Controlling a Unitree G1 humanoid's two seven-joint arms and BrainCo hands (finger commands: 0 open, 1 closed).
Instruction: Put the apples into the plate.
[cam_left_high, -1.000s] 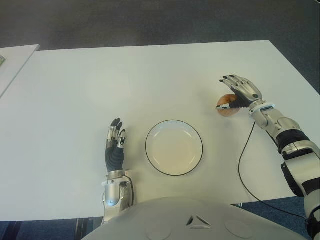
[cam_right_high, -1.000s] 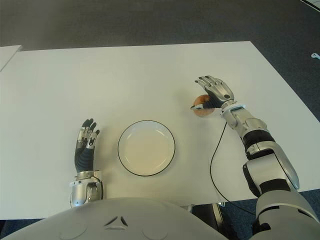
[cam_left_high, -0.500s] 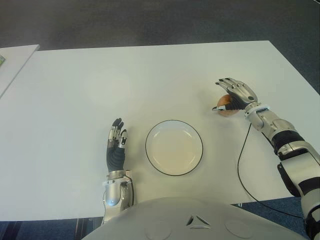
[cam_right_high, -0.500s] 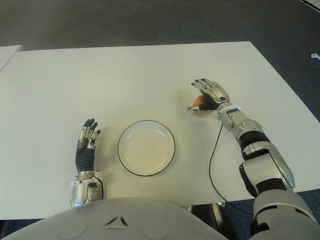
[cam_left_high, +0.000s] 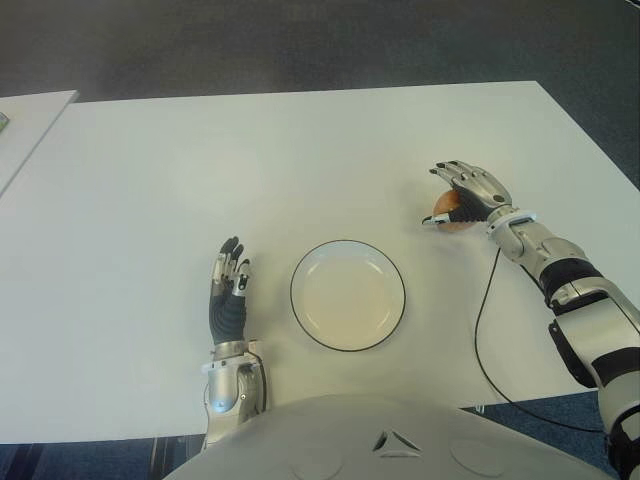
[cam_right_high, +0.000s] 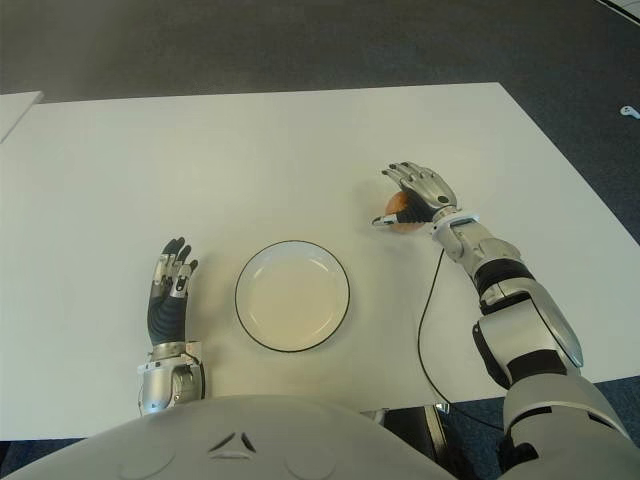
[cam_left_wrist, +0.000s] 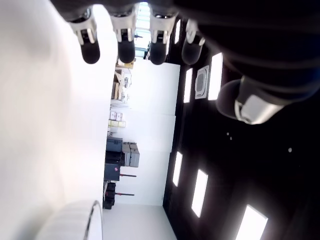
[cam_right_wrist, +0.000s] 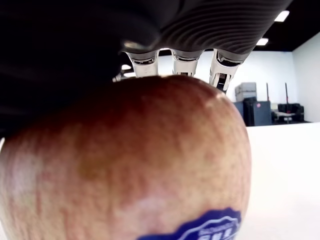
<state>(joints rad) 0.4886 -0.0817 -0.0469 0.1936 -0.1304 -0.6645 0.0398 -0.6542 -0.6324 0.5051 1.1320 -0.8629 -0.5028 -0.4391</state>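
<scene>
This looks like an office or a lab hall. A plain white bench stands on dark grey carpet floor, with a second white bench just beside it. The wrist views show white walls, rows of rectangular ceiling lights on a dark ceiling, and grey equipment cabinets along the far wall.

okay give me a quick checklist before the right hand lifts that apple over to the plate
1. Right hand over the apple: ok, palm covers it from above.
2. Fingers closed firmly around the apple: cannot tell; they reach over its top, grip unconfirmed.
3. Plate free to receive: ok, nothing in it.
4. Path from apple to plate: ok, only bare table between.
5. Left hand out of the way: ok, open, on the plate's left.
6. Black cable by the right arm: cannot tell if it could snag.
</scene>
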